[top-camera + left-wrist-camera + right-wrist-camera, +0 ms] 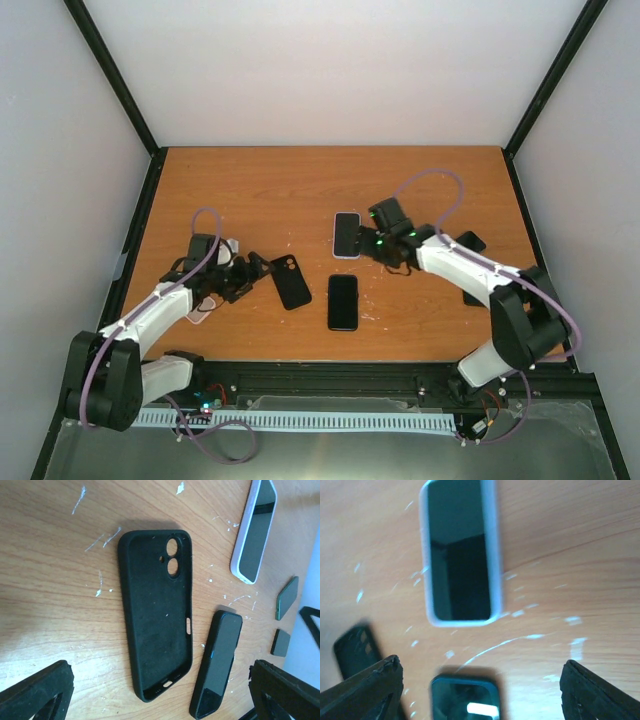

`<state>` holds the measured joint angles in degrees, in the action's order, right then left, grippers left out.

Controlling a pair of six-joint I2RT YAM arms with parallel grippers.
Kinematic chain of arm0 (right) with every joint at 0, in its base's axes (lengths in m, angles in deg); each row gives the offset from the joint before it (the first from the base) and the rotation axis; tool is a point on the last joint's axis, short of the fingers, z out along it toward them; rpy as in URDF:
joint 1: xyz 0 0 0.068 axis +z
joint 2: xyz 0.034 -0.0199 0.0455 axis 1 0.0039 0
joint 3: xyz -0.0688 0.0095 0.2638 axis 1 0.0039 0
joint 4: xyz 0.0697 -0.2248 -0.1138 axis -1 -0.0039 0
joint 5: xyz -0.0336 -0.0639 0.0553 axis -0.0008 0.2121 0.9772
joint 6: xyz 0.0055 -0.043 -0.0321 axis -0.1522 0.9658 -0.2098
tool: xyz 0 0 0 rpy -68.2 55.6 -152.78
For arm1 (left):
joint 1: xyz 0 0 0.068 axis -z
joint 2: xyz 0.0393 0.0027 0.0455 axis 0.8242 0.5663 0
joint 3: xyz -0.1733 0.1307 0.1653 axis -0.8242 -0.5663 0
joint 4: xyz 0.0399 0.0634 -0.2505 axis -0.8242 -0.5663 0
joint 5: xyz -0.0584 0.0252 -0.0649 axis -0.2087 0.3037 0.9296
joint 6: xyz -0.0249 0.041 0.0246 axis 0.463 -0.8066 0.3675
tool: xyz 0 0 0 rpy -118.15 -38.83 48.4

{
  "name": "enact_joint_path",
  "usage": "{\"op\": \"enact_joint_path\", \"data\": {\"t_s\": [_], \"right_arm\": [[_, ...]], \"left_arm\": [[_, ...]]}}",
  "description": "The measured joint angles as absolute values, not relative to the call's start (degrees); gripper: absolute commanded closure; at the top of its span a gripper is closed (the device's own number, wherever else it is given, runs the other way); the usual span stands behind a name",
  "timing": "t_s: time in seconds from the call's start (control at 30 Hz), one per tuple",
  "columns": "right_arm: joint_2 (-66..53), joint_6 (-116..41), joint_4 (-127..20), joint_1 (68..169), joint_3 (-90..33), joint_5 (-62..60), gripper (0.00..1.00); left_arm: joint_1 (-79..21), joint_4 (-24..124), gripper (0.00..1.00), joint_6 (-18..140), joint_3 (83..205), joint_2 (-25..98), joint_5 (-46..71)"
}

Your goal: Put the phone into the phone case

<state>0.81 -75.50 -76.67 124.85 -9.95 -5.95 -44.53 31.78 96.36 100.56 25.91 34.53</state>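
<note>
An empty black phone case (291,281) lies open side up left of centre; in the left wrist view (155,615) its camera holes point away. A dark phone (343,301) lies screen up just right of it, also seen in the left wrist view (217,665) and the right wrist view (465,700). My left gripper (258,268) is open and empty, hovering at the case's left side (160,702). My right gripper (368,243) is open and empty, beside a white-cased phone (347,235), above the table (482,695).
The white-cased phone (460,550) lies screen up behind the dark phone. Pale items (203,308) lie under my left arm. Dark small items (470,241) lie beside my right arm, also in the left wrist view (287,597). White scuffs mark the wooden table (300,190).
</note>
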Motion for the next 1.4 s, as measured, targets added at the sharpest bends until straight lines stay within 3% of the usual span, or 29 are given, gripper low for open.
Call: {"op": "enact_joint_path", "data": {"t_s": [0.13,0.37,0.53,0.7,1.4], "right_arm": [[-2.6,-76.0,-81.5,115.8,-9.5,-10.6,0.02],[-2.7,-76.9,-85.3,100.9,-8.8,-13.1,0.03],[3.6,-77.7,-87.4,94.0,-10.1,-13.8,0.06],[11.3,-77.8,-89.1,90.7,-13.3,-13.7,0.07],[17.6,-78.0,-91.5,86.4,-18.3,-15.1,0.11]], "left_arm": [[-44.5,31.8,0.02,95.4,100.6,27.4,34.6],[-44.5,32.7,0.01,94.3,101.6,29.2,34.6],[-44.5,32.8,0.01,93.4,101.6,30.4,34.7],[-44.5,32.8,0.01,92.8,101.7,30.4,34.6],[-44.5,33.0,0.03,91.6,103.4,36.0,34.8]]}}
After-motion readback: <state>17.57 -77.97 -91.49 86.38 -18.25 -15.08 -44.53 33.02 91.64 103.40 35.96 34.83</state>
